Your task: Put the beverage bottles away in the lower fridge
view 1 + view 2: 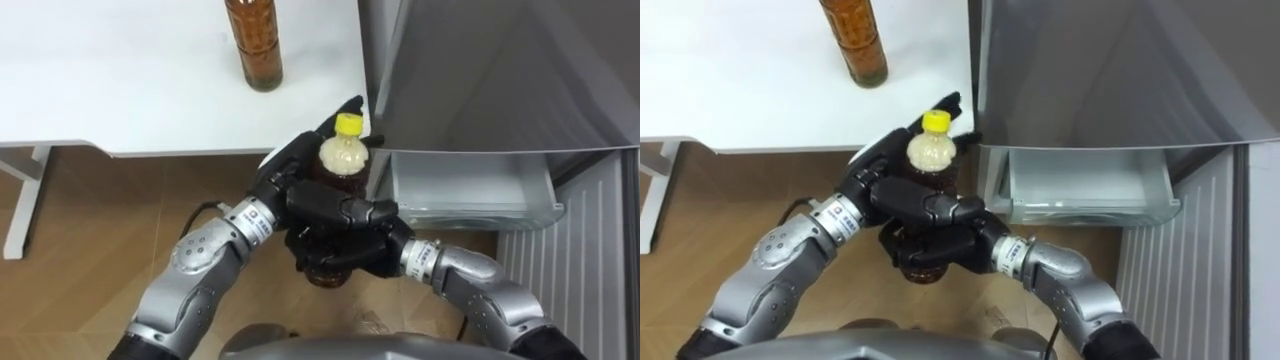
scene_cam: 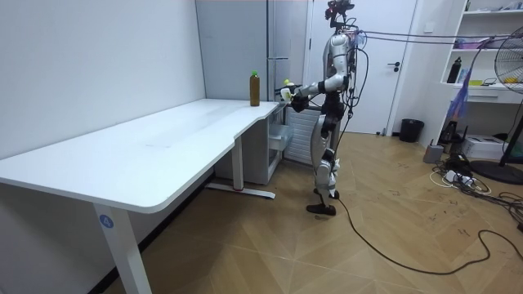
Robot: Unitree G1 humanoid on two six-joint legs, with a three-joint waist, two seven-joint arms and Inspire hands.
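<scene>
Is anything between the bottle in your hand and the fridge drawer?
Nothing visible. The yellow-capped bottle, gripped by the right hand, sits just left of the pulled-out drawer, with only a bare gap between. The other bottle stands apart on the table, out of the path.

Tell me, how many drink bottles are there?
2. One brown bottle stands on the white table; the yellow-capped bottle is clasped in the right hand beside the fridge. Others may be hidden inside it.
</scene>
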